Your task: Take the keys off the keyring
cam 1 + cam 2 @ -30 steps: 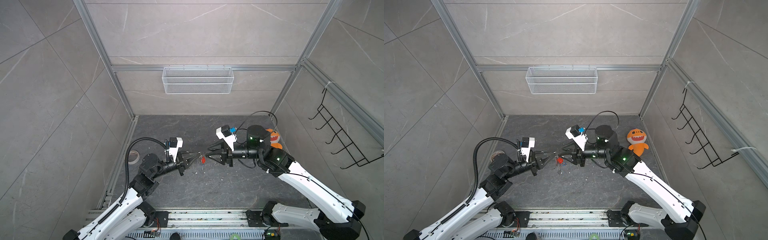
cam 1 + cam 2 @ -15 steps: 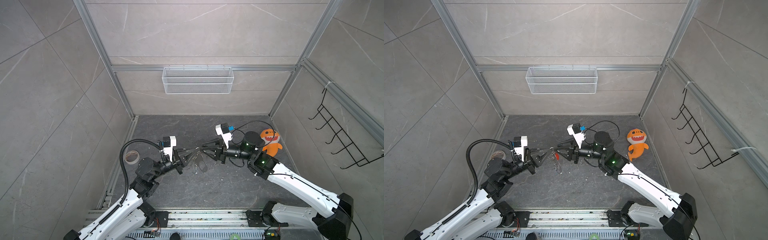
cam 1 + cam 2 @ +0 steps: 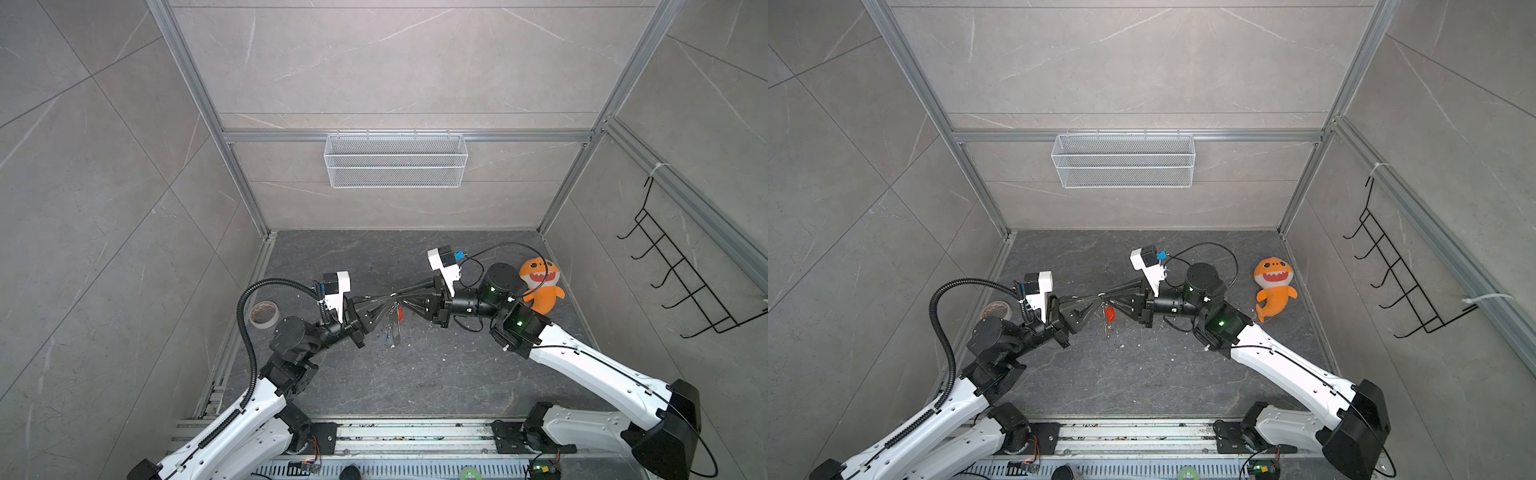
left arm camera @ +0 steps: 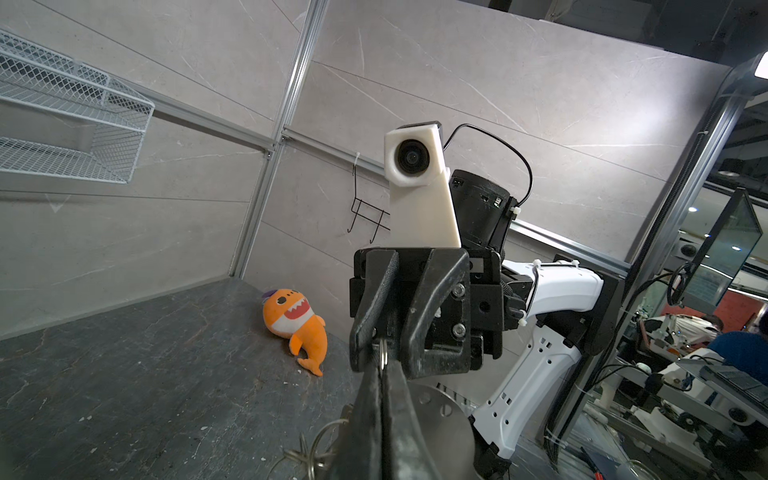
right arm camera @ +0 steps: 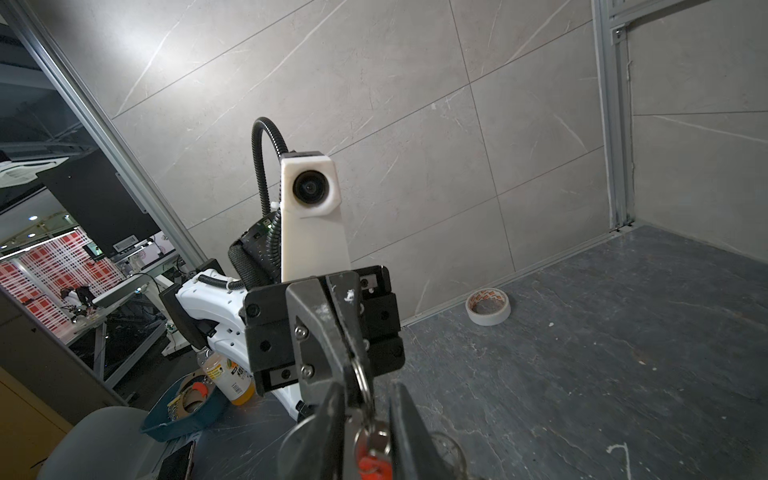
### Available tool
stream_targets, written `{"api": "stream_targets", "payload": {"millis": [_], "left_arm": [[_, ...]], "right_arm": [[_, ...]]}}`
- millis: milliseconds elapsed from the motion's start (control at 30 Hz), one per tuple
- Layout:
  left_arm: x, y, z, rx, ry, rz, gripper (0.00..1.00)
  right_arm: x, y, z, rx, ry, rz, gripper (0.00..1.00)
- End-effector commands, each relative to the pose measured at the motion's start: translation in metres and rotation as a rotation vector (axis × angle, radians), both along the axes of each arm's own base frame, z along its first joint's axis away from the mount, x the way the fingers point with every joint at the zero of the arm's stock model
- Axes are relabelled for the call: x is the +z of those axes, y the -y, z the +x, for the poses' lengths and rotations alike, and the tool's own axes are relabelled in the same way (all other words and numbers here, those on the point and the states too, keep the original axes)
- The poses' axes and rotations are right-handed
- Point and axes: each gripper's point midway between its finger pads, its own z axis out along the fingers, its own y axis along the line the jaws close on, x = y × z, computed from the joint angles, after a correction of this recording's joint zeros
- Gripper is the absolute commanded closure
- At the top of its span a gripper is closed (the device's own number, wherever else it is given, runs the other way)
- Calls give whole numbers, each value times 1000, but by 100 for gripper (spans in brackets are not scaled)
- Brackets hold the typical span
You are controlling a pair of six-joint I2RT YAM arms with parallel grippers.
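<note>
Now left tool (image 4: 382,384) clenching keyring (image 5: 362,375) at its tip; red-tag key (image 5: 374,462) hanging just below, between right tool (image 5: 368,400) jaws, clamped or not cannot tell. Light, stiff, slippery metal: gripping key head beside ring looking safest.

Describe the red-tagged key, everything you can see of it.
The red-tagged key is a small silver metal piece above a red plastic tag, hanging in mid-air from a silver ring. The shut left gripper pinches that ring. The right gripper straddles the key, a finger either side; contact cannot be told. Its blade cannot be made out.
</note>
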Motion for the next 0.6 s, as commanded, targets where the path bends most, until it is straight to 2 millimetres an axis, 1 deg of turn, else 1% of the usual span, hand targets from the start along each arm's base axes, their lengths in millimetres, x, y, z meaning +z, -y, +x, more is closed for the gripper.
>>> {"api": "stream_targets", "payload": {"millis": [0,200,400,433,500,567], "left_arm": [[22,-8,-8,6,61,-68,100],[21,-8,-7,11,52,-63,100],[18,-7,-5,14,28,-38,100],[16,-7,-5,18,21,-31,96],[14,-7,-5,20,12,-13,81],[12,-7,-5,24,-2,11,71]], "right_arm": [[0,-3,-6,29,-3,10,84],[1,-2,-8,26,8,7,100],[1,5,-11,1,31,-3,100],[1,7,-12,-3,38,-12,100],[-4,10,-11,-27,38,-58,100],[-11,14,-10,-48,34,-117,100]]}}
